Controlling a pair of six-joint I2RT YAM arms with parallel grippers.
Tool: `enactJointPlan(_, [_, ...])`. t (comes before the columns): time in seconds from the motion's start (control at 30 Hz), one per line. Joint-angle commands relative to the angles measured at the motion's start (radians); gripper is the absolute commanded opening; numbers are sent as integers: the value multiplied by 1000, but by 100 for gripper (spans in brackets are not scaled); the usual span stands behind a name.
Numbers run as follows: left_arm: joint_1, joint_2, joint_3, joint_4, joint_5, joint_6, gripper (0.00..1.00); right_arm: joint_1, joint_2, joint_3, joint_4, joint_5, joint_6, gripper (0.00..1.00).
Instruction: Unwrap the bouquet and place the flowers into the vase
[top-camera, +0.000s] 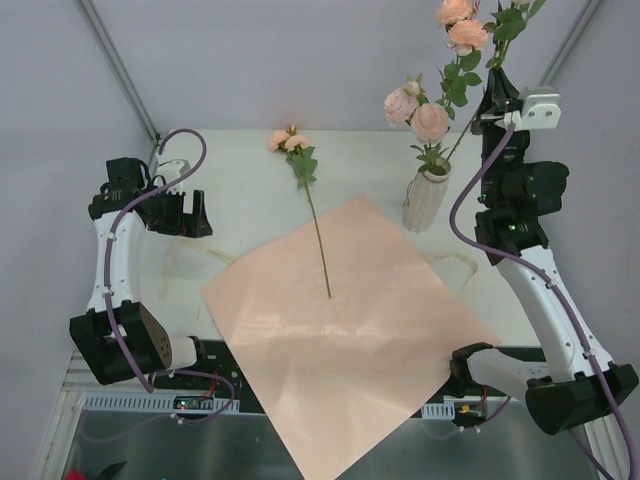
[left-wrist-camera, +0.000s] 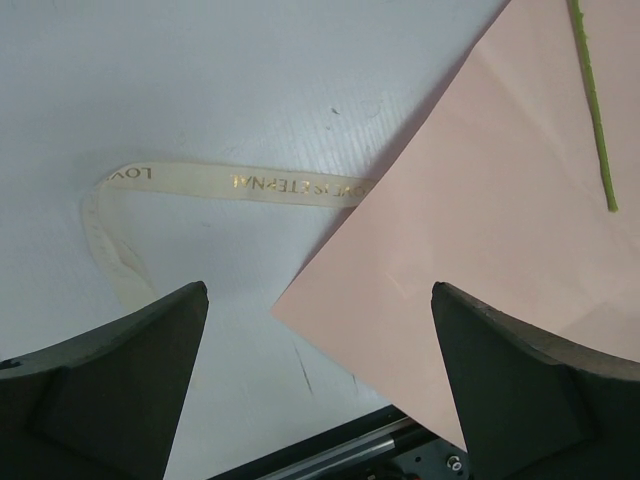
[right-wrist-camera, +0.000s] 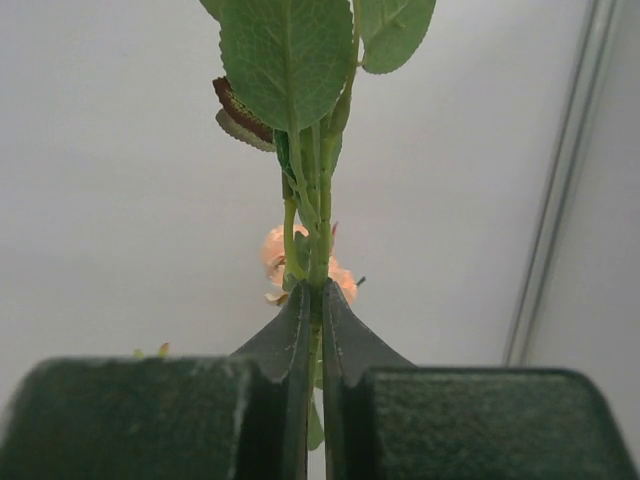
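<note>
At the far left the left hand (left-wrist-camera: 318, 295) hovers over the table (top-camera: 240, 170) with its jaws spread wide and nothing between them, likely parked there because its share of the unwrapping is finished. Just beneath it lies the cream ribbon (left-wrist-camera: 250, 185), untied and in a loose curl, one end tucked under the edge of the pink paper sheet (top-camera: 340, 350). The sheet is spread flat across the middle of the table, so the bouquet is already undone. One single rose (top-camera: 318, 225) lies there, its blooms on the bare table at the far side and the lower end of its stem resting on the paper; it is the only flower left to collect. To the right of the sheet's far corner stands the ribbed cream vase (top-camera: 428, 200), upright, with pale pink roses (top-camera: 430, 122) already rising from its neck. Furthest right, the right hand (right-wrist-camera: 312, 295) is raised above and just right of the vase, its jaws pinched shut on a leafy rose stem (right-wrist-camera: 315, 250) below the leaves. The grip sits high so that the bare lower stem hangs free and slants down toward the vase mouth. I cannot tell whether its tip is already inside the rim. The task looks well advanced: this stem needs seating, then the last rose follows.
</note>
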Motion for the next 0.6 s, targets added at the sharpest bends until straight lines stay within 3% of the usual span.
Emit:
enactJointPlan(0.0, [4, 1, 53, -6, 81, 24, 94, -62, 32, -6, 145, 28, 22, 1])
enactJointPlan(0.57, [4, 37, 85, -12, 55, 37, 94, -162, 236, -52, 295, 43, 109, 1])
